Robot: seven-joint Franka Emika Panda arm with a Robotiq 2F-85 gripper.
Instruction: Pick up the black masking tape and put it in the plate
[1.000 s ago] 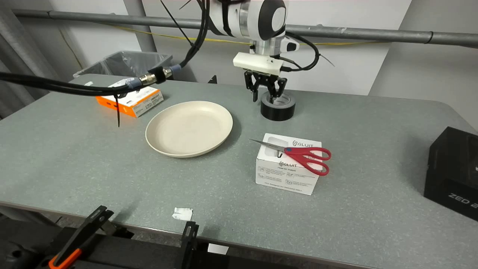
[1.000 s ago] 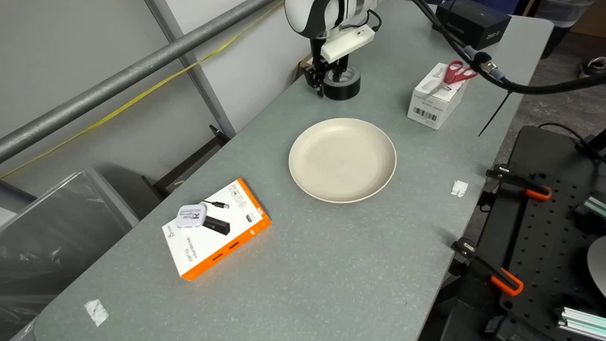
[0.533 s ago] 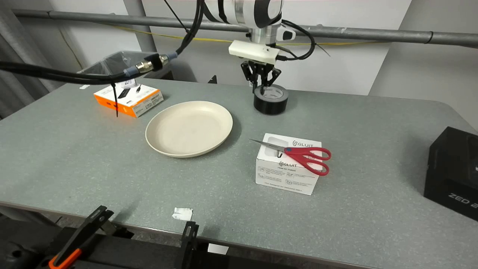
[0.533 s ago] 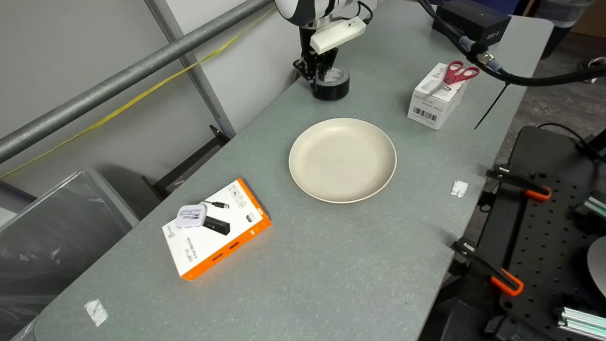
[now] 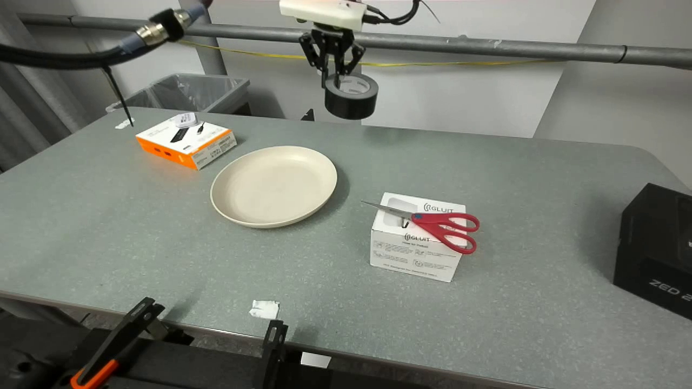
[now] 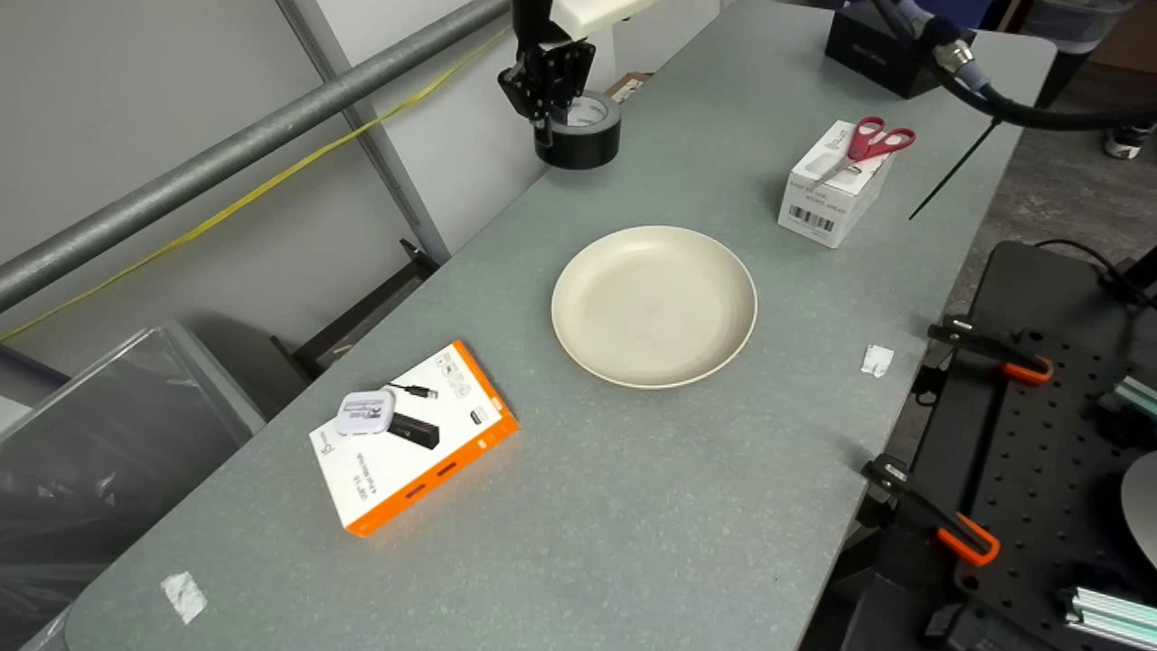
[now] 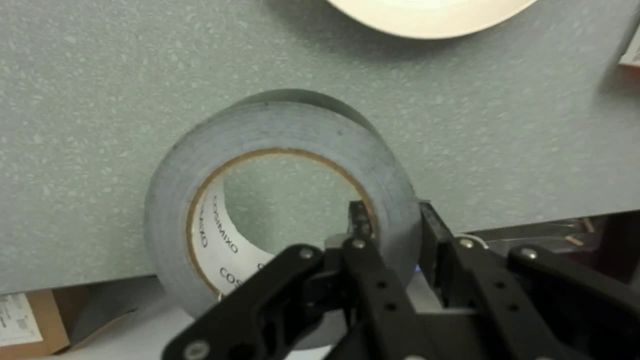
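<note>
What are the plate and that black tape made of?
The plate: matte, perhaps plastic or ceramic, without strong glints. The tape: smooth plastic or cloth, perhaps, with faint rings on its grey side; its core looks like cardboard, given the brown rim.

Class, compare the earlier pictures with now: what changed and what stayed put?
The tool, open at first, has closed on the wall of the black COSIMIXO tape roll, lifted it off the table and carried it leftward in both exterior views. Unmoved: the cream plate, the red-handled scissors on the white box, the USB hub box, the black ZED box.
</note>
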